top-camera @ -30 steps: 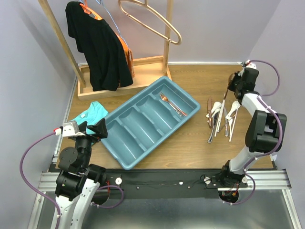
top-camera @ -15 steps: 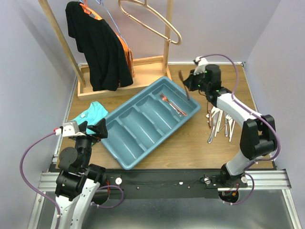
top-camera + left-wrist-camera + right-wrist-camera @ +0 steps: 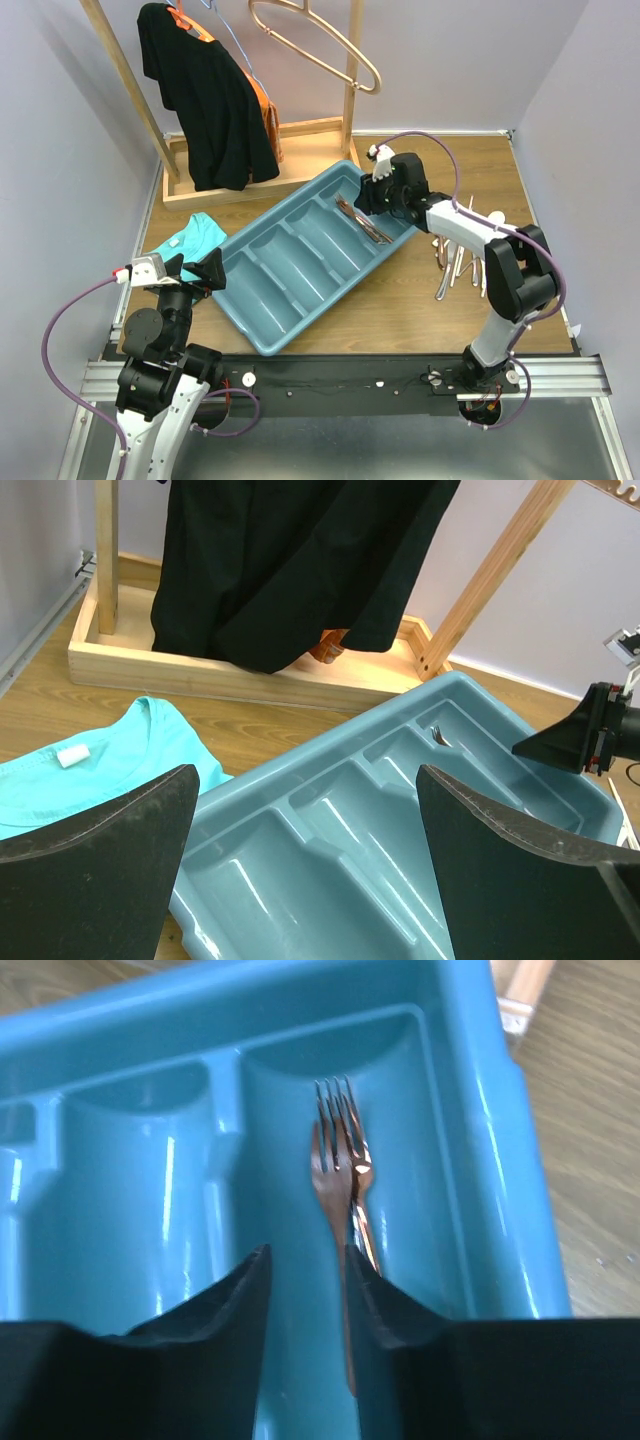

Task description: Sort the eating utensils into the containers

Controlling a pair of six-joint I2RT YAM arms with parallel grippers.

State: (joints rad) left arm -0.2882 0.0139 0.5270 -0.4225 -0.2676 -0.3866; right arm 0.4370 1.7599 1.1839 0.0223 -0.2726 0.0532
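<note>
Four compartments, one teal-blue tray (image 3: 265, 295), set aslant on the bench (image 3: 400, 300). Contents: coppery forks (image 3: 338, 1155), in the end compartment on the right arm's side only. Two heads show in the right wrist view, overlapping, tines toward the compartment's far end. The other three compartments show nothing in them.

Right gripper (image 3: 368, 197): low over that end compartment. Jaws stand a narrow way apart; nothing is seen pinched between them. One fork's handle runs close along the inner edge of one jaw, and whether they touch cannot be told.

Change on record: a second ago this arm stood over the loose cutlery (image 3: 458, 255) at the bench's right side. Half a second ago it was crossing with a dark slim utensil in its grip. It now hangs above the forks. Judgement: one more fork is delivered to its proper slot, and this cycle is at or just past release.

Loose cutlery: white spoons, silver pieces, at least one dark handle, heaped on the bench near the tray's right end. Judgement: most of the sorting is outstanding, three slots yet unused.

Left gripper (image 3: 192, 268): just beside the tray's left end, by the teal cloth (image 3: 185, 240). Jaws wide apart, holding nothing, unmoved across the three top views.
</note>
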